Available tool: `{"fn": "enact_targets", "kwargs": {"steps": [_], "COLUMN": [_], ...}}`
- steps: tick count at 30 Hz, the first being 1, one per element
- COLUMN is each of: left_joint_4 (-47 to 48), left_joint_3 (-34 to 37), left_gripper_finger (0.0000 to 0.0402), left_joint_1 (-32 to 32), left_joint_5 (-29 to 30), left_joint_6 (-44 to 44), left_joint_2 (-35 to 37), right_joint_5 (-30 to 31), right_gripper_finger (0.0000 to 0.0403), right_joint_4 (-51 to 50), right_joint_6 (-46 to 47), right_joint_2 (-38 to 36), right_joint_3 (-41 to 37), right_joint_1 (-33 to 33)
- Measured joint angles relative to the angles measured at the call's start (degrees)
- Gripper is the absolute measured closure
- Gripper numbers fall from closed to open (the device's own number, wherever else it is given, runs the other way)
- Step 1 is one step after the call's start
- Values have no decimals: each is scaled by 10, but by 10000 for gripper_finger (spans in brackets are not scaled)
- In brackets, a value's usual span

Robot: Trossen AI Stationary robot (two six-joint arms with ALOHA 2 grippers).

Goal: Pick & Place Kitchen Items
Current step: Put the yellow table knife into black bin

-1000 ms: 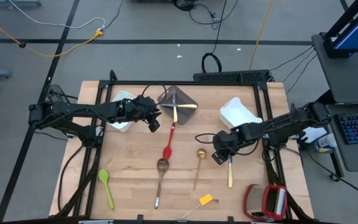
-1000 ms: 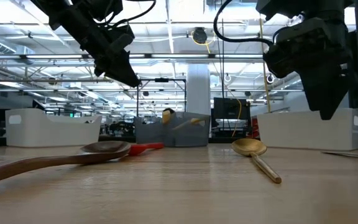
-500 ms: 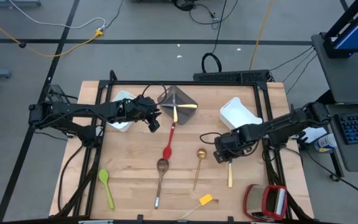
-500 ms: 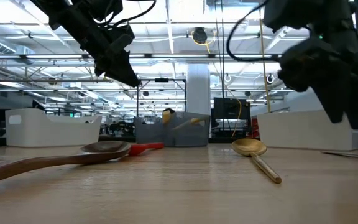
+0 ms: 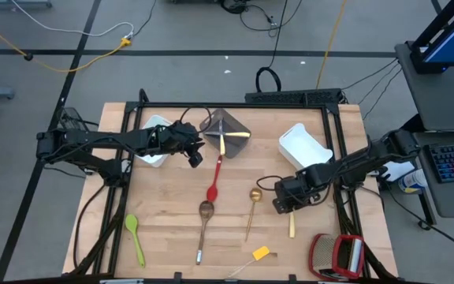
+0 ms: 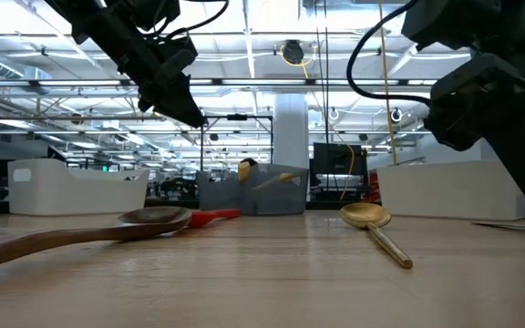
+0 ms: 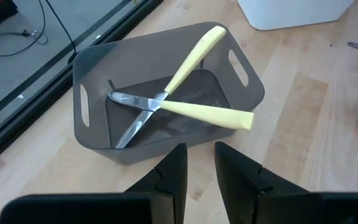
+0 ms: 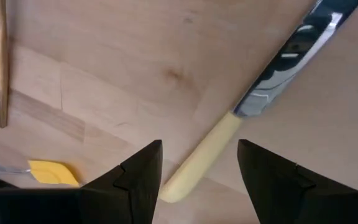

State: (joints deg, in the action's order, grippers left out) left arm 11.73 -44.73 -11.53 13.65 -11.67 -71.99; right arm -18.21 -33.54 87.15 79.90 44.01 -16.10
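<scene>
1. Hovering low over the bench (image 5: 164, 229), the right hand (image 5: 284, 203) keeps its fingers (image 8: 135, 180) half open, holding nothing; a pale-handled knife (image 8: 253, 106) lies on the wood in the gap between them, handle end nearest the fingertips.
2. From above, the knife's handle (image 5: 292, 224) sticks out from under that hand, toward the bench's near edge.
3. Just beside it lies the gold spoon (image 5: 251, 208); its bowl faces the far side.
4. Left hand (image 5: 195, 155) hangs above the bench beside the grey bin (image 7: 98, 81), fingers (image 7: 176, 171) narrowly parted, gripping nothing.
5. Grey bin holds two more pale-handled knives (image 7: 185, 68), crossed over each other.
6. Red spoon (image 5: 213, 183) lies near the grey bin; the brown wooden spoon (image 5: 203, 225) lies just past its bowl end.
7. Green spoon (image 5: 135, 237) rests toward the bench's left front; small yellow piece (image 5: 261, 252) sits near the front edge.
8. White bins sit at the far left (image 5: 154, 125) and far right (image 5: 302, 142); a red-and-silver object (image 5: 337, 256) occupies the front right corner.
</scene>
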Motion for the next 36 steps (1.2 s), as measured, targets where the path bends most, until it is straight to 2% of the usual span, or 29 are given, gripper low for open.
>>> {"fn": "enact_targets", "kwargs": {"steps": [21, 25, 29, 36], "left_joint_4": [0, 0, 0, -8], "left_joint_3": [0, 0, 0, -1], "left_gripper_finger": [316, 316, 316, 316], "left_joint_1": [0, 0, 0, 0], "left_joint_5": [0, 0, 0, 0], "left_joint_6": [-20, -21, -24, -24], "left_joint_2": [0, 0, 0, 0], "right_joint_5": [1, 4, 12, 4], "right_gripper_finger": [218, 218, 218, 233], "right_joint_4": [36, 91, 199, 232], "right_joint_6": [155, 183, 199, 171], "right_joint_2": [0, 8, 19, 35], "right_joint_3": [-3, -38, -81, -101], "right_joint_1": [-86, -98, -100, -102]}}
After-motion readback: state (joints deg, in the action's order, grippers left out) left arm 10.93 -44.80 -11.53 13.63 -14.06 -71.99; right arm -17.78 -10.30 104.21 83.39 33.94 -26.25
